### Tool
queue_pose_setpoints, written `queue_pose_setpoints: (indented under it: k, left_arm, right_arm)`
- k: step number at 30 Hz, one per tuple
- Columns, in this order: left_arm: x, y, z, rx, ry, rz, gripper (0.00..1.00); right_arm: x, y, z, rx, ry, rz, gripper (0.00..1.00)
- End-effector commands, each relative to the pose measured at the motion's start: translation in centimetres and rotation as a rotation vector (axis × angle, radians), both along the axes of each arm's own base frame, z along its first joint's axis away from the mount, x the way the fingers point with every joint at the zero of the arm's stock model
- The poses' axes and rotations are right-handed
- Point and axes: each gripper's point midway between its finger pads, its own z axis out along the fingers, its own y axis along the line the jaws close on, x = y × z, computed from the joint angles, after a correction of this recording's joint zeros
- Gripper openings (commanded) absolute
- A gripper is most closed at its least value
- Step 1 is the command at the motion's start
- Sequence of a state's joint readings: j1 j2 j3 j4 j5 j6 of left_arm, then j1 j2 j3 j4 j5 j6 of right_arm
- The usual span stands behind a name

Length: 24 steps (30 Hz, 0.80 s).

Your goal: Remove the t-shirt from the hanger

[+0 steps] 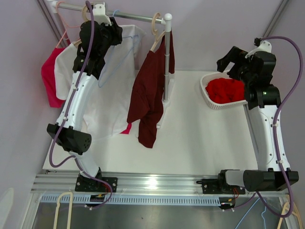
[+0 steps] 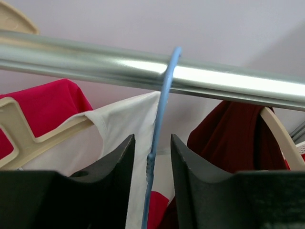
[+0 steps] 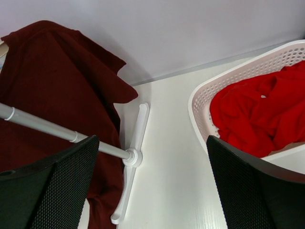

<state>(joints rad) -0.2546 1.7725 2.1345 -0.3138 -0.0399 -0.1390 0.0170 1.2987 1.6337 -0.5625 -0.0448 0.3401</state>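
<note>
A white t-shirt [image 1: 102,100] hangs behind an empty thin blue wire hanger [image 2: 162,119], whose hook sits over the metal rail [image 2: 95,64]. My left gripper [image 1: 116,33] is raised to the rail. In the left wrist view it [image 2: 151,138] is open, one finger on each side of the hanger's neck, with a small gap on both sides. The white shirt's collar [image 2: 128,124] shows behind the fingers. My right gripper [image 1: 233,59] is open and empty above the table beside the basket; the right wrist view [image 3: 152,139] shows nothing between its fingers.
A dark red t-shirt [image 1: 147,95] hangs on a beige hanger at the rail's right end, next to the rack post [image 1: 167,62]. A pink shirt [image 1: 49,76] hangs at the left. A white basket [image 1: 206,90] holds a red garment [image 1: 225,89]. Spare hangers [image 1: 62,210] lie below the table's front edge.
</note>
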Motion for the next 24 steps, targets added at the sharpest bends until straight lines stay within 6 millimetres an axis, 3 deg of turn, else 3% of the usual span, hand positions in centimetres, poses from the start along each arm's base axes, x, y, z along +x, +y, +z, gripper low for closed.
queue_pose_setpoints:
  k: [1,3,9,10,12,15,24]
  left_arm:
    - [-2.1,1.7,4.2,-0.013,-0.089,0.045,0.41]
    - [-2.9,2.1,5.0,-0.01,-0.103,0.057,0.48]
    - [-7.1,2.8,8.4,0.0,-0.19,0.035,0.5]
    - [-7.5,2.6,8.1,0.002,-0.191,0.018,0.5]
    - [-9.9,1.5,10.0,0.002,-0.254,-0.071,0.51]
    - [-11.3,-0.4,10.0,0.012,-0.28,-0.194,0.54]
    - [-10.8,-5.6,8.5,0.037,-0.233,-0.373,0.53]
  right_arm:
    - [-0.8,0.4,2.2,-0.011,-0.073,0.01,1.0]
    - [-0.7,0.5,1.8,-0.008,-0.067,0.012,0.99]
    - [-0.7,1.3,1.7,-0.001,-0.068,0.034,1.0]
    - [-0.7,1.3,1.6,0.001,-0.067,0.034,0.99]
    - [-0.7,1.6,1.5,0.003,-0.063,0.042,1.0]
    - [-0.5,1.8,1.0,0.004,-0.054,0.047,1.0]
    - [-0.2,2.6,0.5,0.018,-0.048,0.065,0.99]
